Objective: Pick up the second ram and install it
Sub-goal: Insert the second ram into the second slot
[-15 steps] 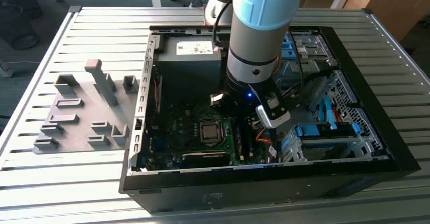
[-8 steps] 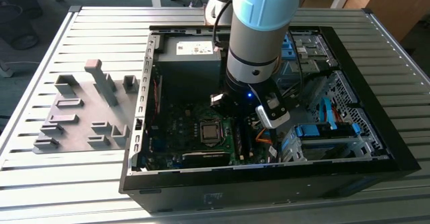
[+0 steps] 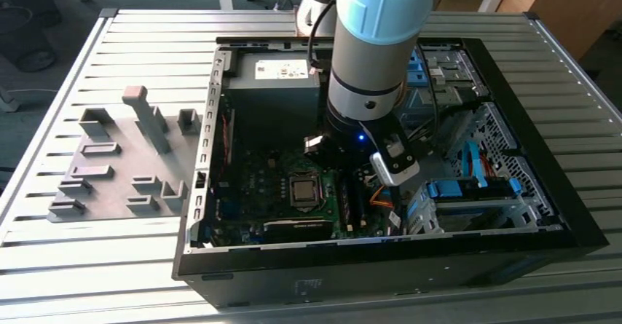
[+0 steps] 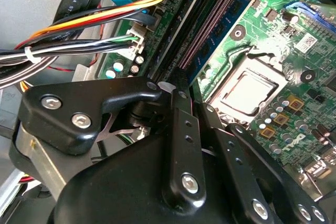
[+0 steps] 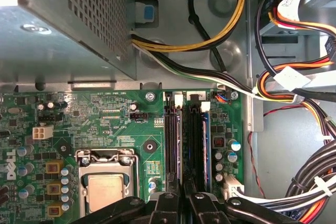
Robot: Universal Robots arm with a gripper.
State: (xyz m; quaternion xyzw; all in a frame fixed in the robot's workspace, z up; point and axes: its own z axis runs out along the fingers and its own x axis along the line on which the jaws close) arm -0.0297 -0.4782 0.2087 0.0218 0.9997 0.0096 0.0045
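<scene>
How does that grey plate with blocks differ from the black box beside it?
The grey plastic plate with blocks is low and pale; the black open computer case is larger and deeper. The robot arm reaches into the case, over its green circuit board; the plate lies apart from it. Both rest on the slatted metal table.

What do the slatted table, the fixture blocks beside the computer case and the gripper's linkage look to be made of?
Table: probably bare aluminium, judging by its pale grey ribbed slats with a dull sheen. Fixture blocks: seemingly matte grey plastic, uniform in colour and without glints. Gripper linkage: black, semi-gloss, held by bright screws in the second wrist view; coated metal or hard plastic, the look leaves it open.
</scene>
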